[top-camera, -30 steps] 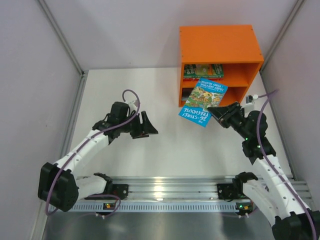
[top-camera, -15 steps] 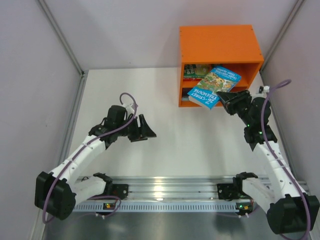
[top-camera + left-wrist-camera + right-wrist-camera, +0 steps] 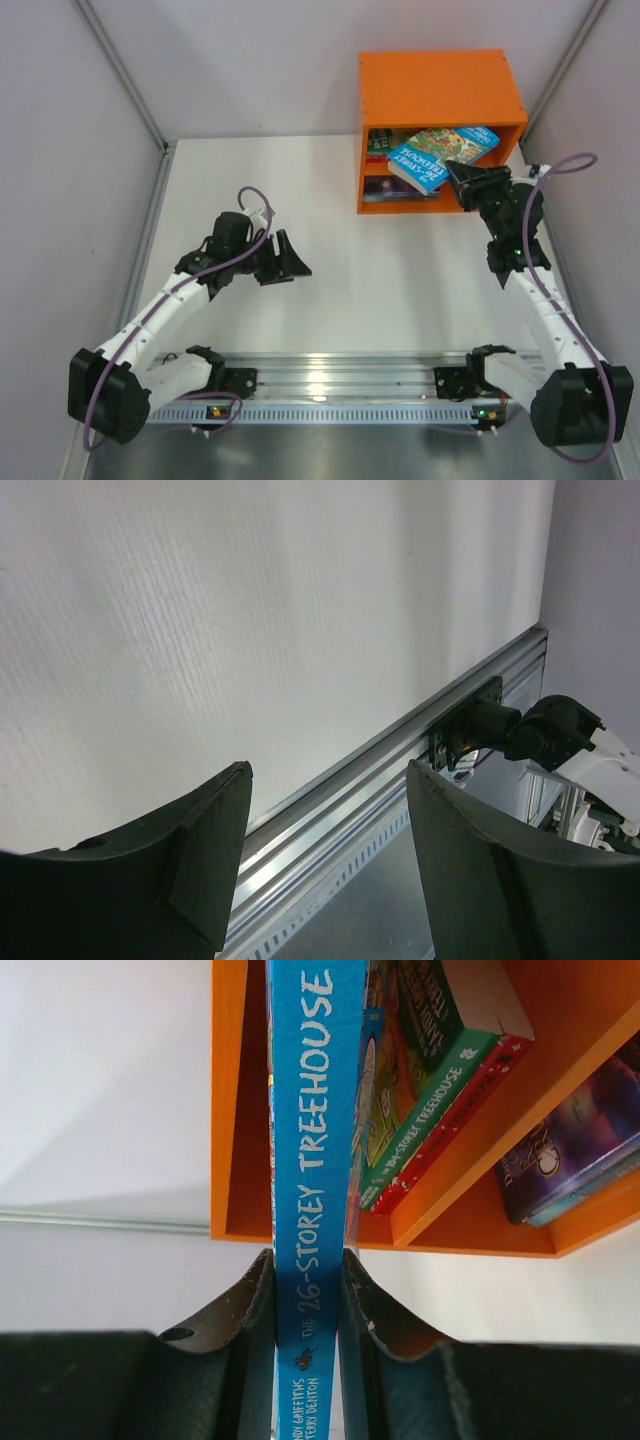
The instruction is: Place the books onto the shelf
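The orange shelf (image 3: 440, 85) stands at the back right with its two compartments facing the arms. My right gripper (image 3: 462, 175) is shut on the light-blue illustrated book (image 3: 435, 155) and holds it tilted at the mouth of the upper compartment. In the right wrist view its blue spine (image 3: 305, 1160) runs up between my fingers (image 3: 252, 1300), in front of the shelf wall (image 3: 235, 1110). Green and red books (image 3: 440, 1090) lie in the upper compartment, a dark purple one (image 3: 570, 1150) in the lower. My left gripper (image 3: 292, 258) hangs open and empty over the table.
White table (image 3: 330, 300) with grey walls on both sides; the right wall runs close beside the shelf. An aluminium rail (image 3: 330, 375) carrying the arm bases crosses the near edge, and it also shows in the left wrist view as the rail (image 3: 400, 760).
My right gripper has carried the light-blue book up and back, from in front of the lower compartment to the upper compartment's opening. The left arm has stayed about where it was.
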Controlling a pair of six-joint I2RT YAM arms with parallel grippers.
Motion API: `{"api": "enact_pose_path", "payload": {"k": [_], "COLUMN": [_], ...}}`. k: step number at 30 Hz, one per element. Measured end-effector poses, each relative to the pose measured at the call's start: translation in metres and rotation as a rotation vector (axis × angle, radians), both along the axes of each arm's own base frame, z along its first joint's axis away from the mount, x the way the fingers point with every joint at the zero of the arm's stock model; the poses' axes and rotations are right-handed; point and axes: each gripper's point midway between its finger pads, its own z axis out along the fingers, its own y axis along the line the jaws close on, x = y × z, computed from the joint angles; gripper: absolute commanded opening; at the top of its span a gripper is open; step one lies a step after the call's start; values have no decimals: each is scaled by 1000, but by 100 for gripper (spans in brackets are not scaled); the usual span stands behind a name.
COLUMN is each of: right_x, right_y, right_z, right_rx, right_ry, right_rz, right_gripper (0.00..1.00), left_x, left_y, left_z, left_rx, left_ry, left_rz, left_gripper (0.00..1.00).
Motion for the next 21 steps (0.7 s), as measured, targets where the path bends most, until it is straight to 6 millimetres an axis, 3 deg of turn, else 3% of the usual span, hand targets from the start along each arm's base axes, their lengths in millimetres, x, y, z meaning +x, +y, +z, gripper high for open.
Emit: {"api": "enact_pose_path", "payload": {"k": [12,21], "right_x": [39,64], "right_y": [-15,-13], "right_z": [-8,-9], "right_rx": [22,64], "right_ry": [17,4], "right_rz": [-103,-140], "right_gripper": [0,0], "left_x": [-2,-3], "left_y": [-1,-1], "left_z": [0,0], "left_rx": [-3,1], "left_ry": [-4,-14], "left_rz": [-19,-32], "left_gripper": [68,68]}}
